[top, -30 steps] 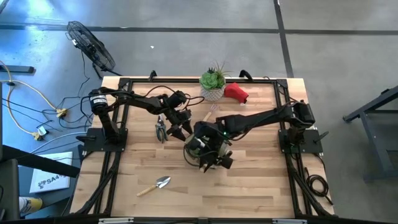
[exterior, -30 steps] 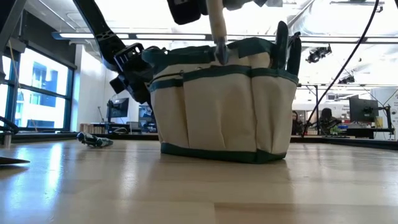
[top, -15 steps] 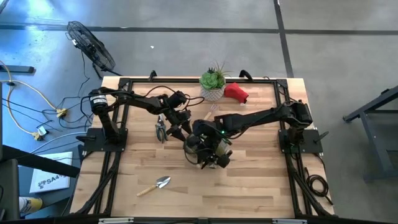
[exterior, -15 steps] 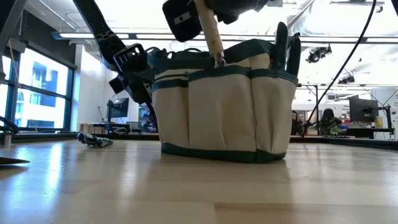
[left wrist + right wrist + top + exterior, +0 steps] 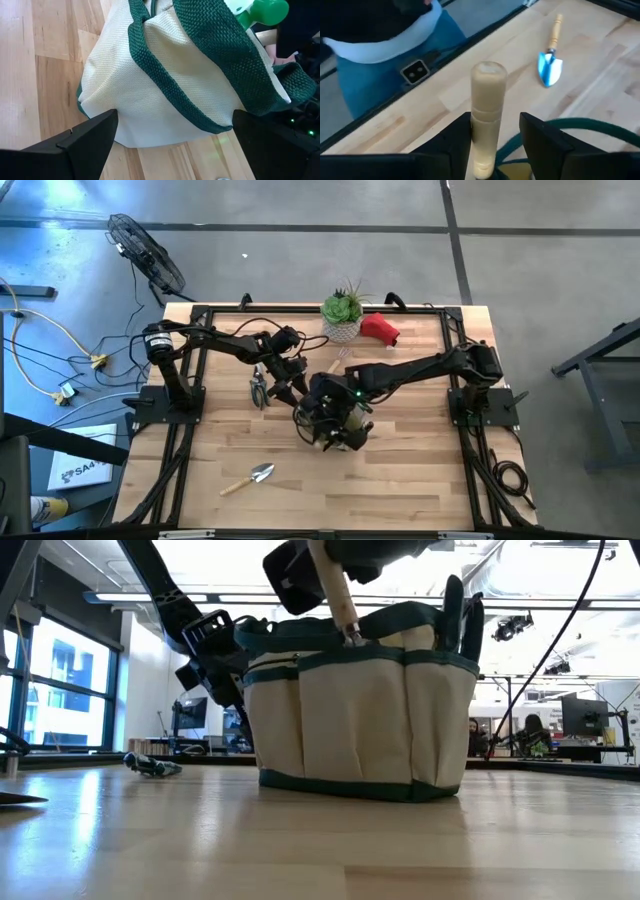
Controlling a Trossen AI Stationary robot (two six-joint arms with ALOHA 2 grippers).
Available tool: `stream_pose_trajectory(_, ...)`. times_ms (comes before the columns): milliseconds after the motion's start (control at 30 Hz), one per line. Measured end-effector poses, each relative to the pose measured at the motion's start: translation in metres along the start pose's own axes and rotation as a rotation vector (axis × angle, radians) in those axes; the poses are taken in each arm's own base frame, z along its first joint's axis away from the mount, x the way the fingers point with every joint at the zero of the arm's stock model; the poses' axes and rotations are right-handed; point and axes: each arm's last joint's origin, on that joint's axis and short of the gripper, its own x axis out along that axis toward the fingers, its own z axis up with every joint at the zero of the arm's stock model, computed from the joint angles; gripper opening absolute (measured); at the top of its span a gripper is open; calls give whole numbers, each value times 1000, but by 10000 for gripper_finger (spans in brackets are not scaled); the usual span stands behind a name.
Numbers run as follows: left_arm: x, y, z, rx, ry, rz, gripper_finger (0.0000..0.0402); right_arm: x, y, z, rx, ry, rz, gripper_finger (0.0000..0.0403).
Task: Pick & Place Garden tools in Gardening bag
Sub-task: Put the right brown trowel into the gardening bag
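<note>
Standing handle (image 5: 487,115) between end-effector fingers (image 5: 542,137)

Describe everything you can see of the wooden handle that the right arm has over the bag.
The wooden handle is a pale, smooth, rounded cylinder with a domed end and a shallow groove below it. It stands nearly upright, slightly tilted, between the right tool's parted fingers, its lower end down in the gardening bag at the dark green rim. Its metal end is hidden.
</note>
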Motion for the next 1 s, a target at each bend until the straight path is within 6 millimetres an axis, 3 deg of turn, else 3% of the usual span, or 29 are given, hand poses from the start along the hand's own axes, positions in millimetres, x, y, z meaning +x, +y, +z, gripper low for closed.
stream_pose_trajectory(333, 0, 0, 0, -1, 1, -1, 385, -12, 6, 10, 7, 38, -139, 159)
stream_pose_trajectory(533, 0, 0, -2, -25, 13, -2, 385, -17, 16, 12, 35, 148, -292, 134)
stream_pose_trajectory(1000, 0, 0, -4, -21, 21, -1, 385, -13, 29, 4, 179, 254, -267, 105)
